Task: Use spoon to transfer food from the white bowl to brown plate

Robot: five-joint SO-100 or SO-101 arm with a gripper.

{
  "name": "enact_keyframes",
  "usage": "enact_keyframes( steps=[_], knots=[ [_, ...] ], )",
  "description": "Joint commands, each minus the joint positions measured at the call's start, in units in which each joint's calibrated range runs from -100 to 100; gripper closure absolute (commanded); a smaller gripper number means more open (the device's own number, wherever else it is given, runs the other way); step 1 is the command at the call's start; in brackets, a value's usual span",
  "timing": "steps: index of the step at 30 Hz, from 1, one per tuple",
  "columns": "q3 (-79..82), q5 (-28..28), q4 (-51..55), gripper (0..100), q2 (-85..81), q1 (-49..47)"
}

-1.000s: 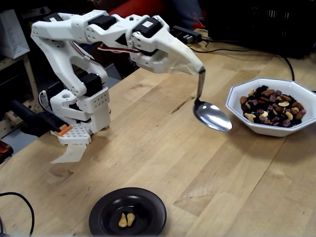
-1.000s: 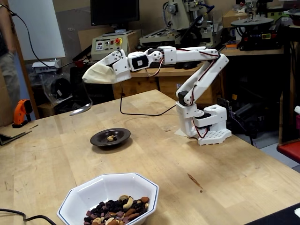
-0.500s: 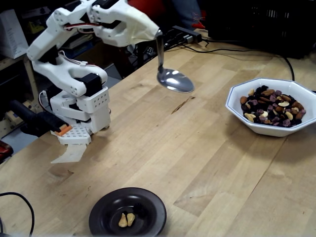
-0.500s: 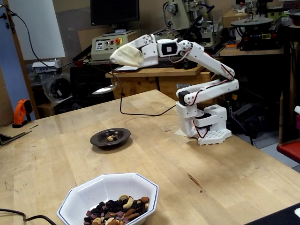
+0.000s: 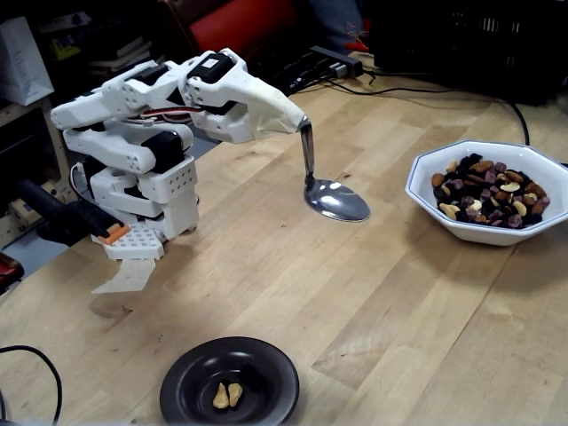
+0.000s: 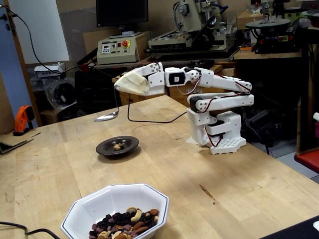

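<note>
The spoon [image 5: 335,199] hangs empty from the gripper [image 5: 303,125], its bowl well above the wooden table [image 5: 373,293], between the white bowl [image 5: 490,190] and the arm's base [image 5: 146,217]. The handle sits fixed in the gripper's tip; the jaws are together. The food [image 5: 490,193] fills the white bowl; two pieces lie in the brown plate [image 5: 230,382].

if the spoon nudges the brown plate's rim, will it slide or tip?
Likely slides: the brown plate looks glossy on smooth wood. Tipping seems unlikely, since it sits low with a wide flat rim. It probably feels light, holding two nut pieces.
</note>
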Motion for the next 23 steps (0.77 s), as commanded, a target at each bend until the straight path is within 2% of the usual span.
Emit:
enact_keyframes(
  steps=[1,11,23],
  knots=[
    [4.8,0.3,-8.9,96,0.2,-0.2],
    [13.3,0.3,-27.2,96,-0.2,-0.3],
    [13.4,-0.1,-30.6,96,-0.2,-1.5]
  ],
)
